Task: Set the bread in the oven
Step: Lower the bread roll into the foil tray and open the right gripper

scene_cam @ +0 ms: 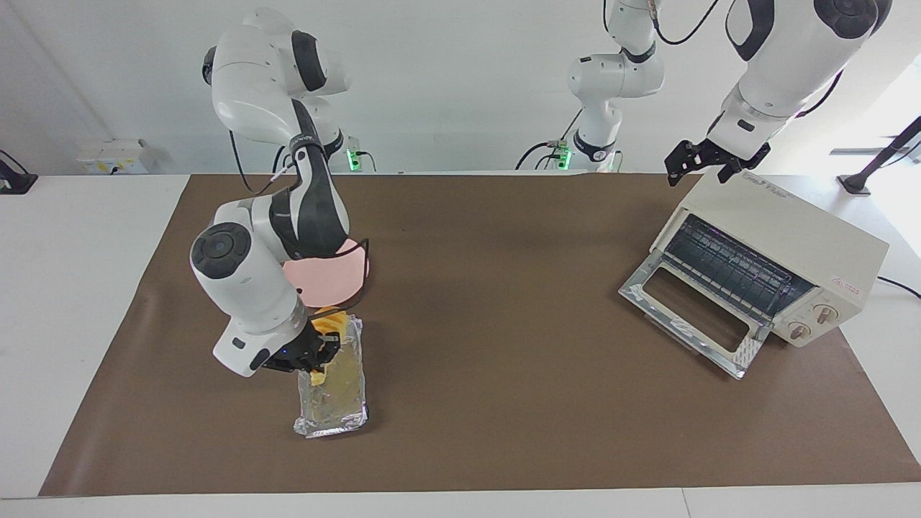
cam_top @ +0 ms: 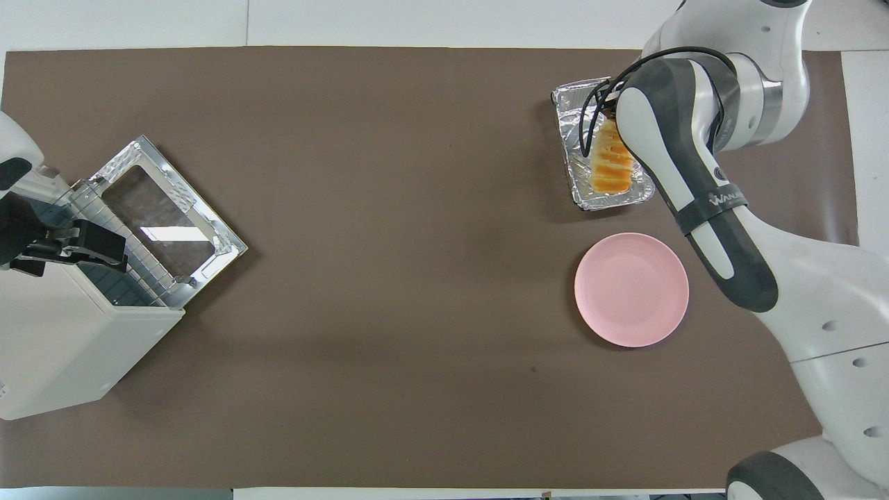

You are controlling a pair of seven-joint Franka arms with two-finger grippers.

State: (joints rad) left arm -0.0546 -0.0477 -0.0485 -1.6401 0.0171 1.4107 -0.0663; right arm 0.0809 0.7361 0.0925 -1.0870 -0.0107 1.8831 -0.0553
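Tool of the right arm (scene_cam: 311, 357) clenched the bread (cam_top: 611, 165) low over the foil tray (cam_top: 580, 187), probably so the tray could carry it to the oven (scene_cam: 784, 244). Left tool (scene_cam: 701, 162) waited, released, above the oven. Only the overhead view showed the loaf's full length; in the facing view the gripper hid much of it.

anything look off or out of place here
Nothing spilled or damaged. The foil tray is crinkled, and the oven sits askew on the mat, door down. The right gripper holds the bread over the tray.
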